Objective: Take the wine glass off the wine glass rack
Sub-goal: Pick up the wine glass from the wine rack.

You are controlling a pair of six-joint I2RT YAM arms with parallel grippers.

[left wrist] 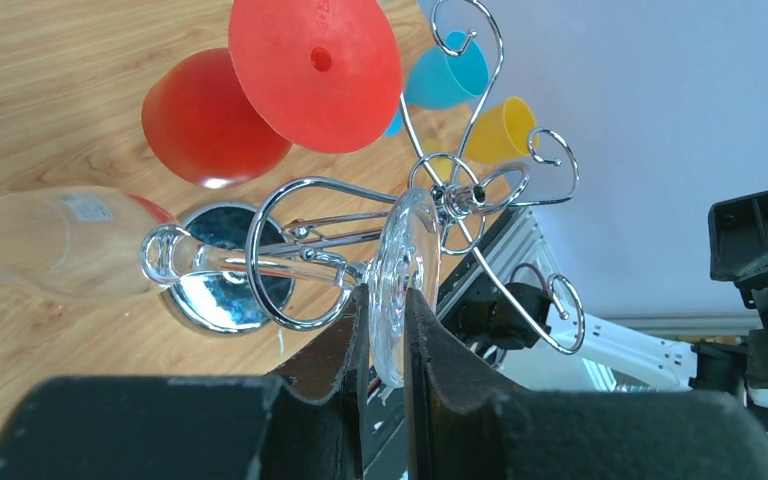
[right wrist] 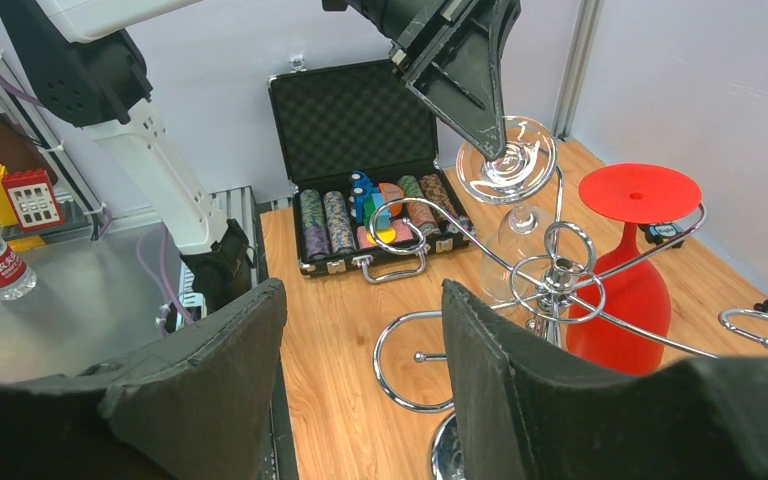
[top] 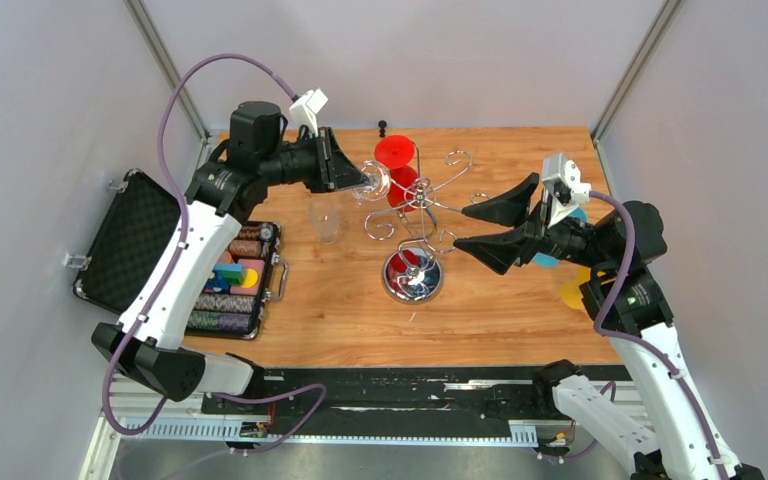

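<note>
Wine glass (left wrist: 400,285): a clear glass on the side of the wine glass rack (top: 413,278) that faces the left arm. Its stem is threaded through the curled loop of 1 chrome arm, and its round foot is at that arm's outer end.
Left gripper (left wrist: 388,300): clamped on the foot, 1 finger against each face of the disc, just outside the rack's loop (the bowl points away, past the loop toward the rack's mirrored base).
Right gripper (right wrist: 360,300): fingers partly open and gripping nothing, level with the rack's upper arms on its opposite side, near the wire but apart from it.
Red glass (top: 395,152): hangs upside down from the rack's far arm, just beside the clear one.
Off the rack: a clear tumbler (top: 325,220) stands on the wooden table (top: 340,320) near the rack, on the left gripper's side. An open case of poker chips (top: 150,240) lies well beyond it.
Hidden: the foot's lower rim is buried between the left fingers (left wrist: 335,350).
Cut off: the rack's base runs out of the right wrist view.
Hard to make out: from overhead the clear bowl nearly vanishes against the wood. Whether the stem touches the wire cannot be told.
</note>
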